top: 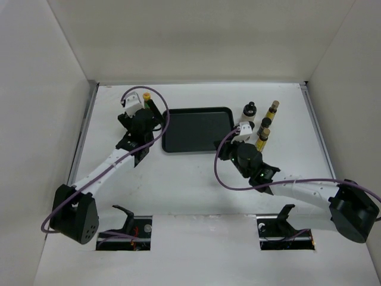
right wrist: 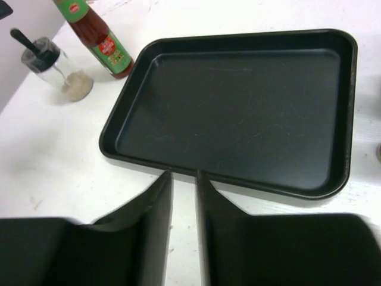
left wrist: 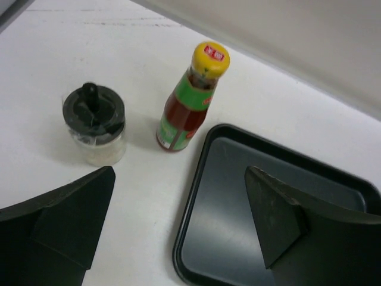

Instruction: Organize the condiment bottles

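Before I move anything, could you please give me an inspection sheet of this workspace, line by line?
Surface: white table, no spills seen.
Job's things: a red sauce bottle and a jar with black lid stand upright left of the black tray; about four small bottles stand to its right.
Clutter: nothing seen; the tray holds nothing.
Grippers: left gripper open, holding nothing; right gripper slightly open, holding nothing.
Cables: a purple cable runs along each arm.
Surroundings: white walls on three sides.
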### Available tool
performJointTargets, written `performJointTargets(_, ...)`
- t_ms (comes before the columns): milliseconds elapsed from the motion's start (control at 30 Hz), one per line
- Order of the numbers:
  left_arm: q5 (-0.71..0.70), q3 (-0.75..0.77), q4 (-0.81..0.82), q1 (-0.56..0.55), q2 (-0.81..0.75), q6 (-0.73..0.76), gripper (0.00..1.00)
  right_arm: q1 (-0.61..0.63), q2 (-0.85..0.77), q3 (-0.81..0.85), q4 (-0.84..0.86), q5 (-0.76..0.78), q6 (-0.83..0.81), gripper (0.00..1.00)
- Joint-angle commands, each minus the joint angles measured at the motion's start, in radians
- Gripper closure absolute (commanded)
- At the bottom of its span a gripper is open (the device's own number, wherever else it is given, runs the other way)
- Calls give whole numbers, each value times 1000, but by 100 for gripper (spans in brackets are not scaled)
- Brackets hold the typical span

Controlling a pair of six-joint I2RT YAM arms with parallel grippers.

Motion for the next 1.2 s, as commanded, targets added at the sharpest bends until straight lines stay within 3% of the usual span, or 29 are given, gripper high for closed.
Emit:
performJointTargets(0, 22, 90, 132, 47, 54, 48, 23, -13, 1, 4, 66, -3, 2, 66)
performJointTargets(33, 24, 114, 134, 54, 75, 55, 34, -16, 6, 3, 69, -6, 2, 59)
performJointTargets(67, 28, 142, 134, 56, 98, 62, 39, -17, 12, 3, 69, -8, 2, 54)
performJointTargets(133, 53, 202, 134, 56, 147, 85, 37, -19, 27, 10, 63, -9, 0, 42)
performJointTargets(233, 59, 283, 119, 56, 228, 110, 28, -17, 38, 13, 69, -9, -2, 35)
performJointTargets(400, 57, 365, 108, 62, 308, 154, 27, -16, 56, 21, 66, -14, -5, 33)
performJointTargets(833, 20, 472, 73, 122, 511, 171, 38, -19, 49, 13, 70, -12, -6, 31)
performJointTargets(1167, -10, 478, 86, 133, 502, 194, 78, -20, 69, 16, 70, -14, -9, 31)
